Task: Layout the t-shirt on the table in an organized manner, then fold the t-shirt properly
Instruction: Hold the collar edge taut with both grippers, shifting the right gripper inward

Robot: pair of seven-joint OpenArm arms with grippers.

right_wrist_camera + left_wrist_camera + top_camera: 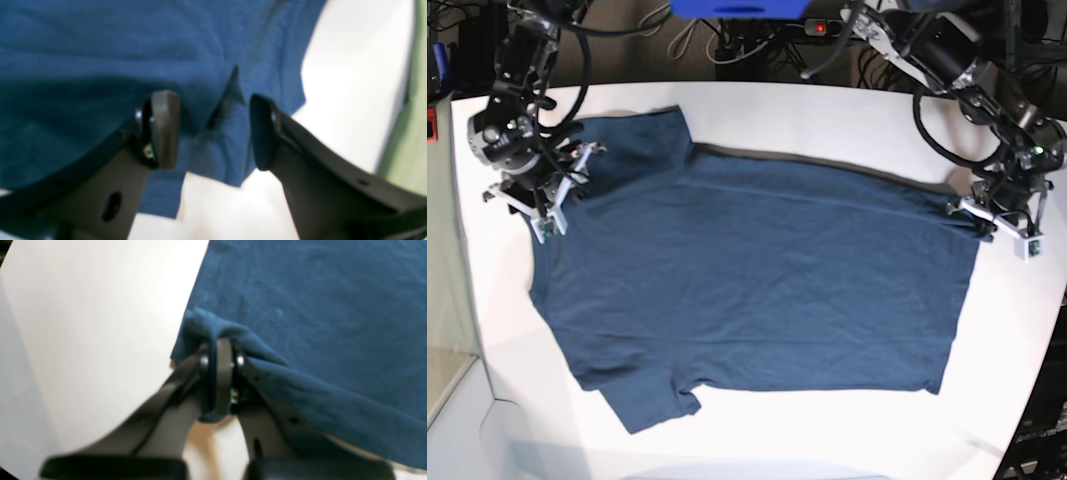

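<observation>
Table (827, 110) edge blurred; left hand (222, 350) pinches t-shirt (757, 280).

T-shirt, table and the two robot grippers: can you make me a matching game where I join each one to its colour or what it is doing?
Column one:
1. t-shirt
2. table
3. left gripper
4. right gripper

Column two:
A. jaws apart, gripping nothing
B. white
C. pinched shut on the edge of the cloth
D. dark blue, spread out flat

Right pairs: 1-D, 2-B, 3-C, 4-A
</observation>
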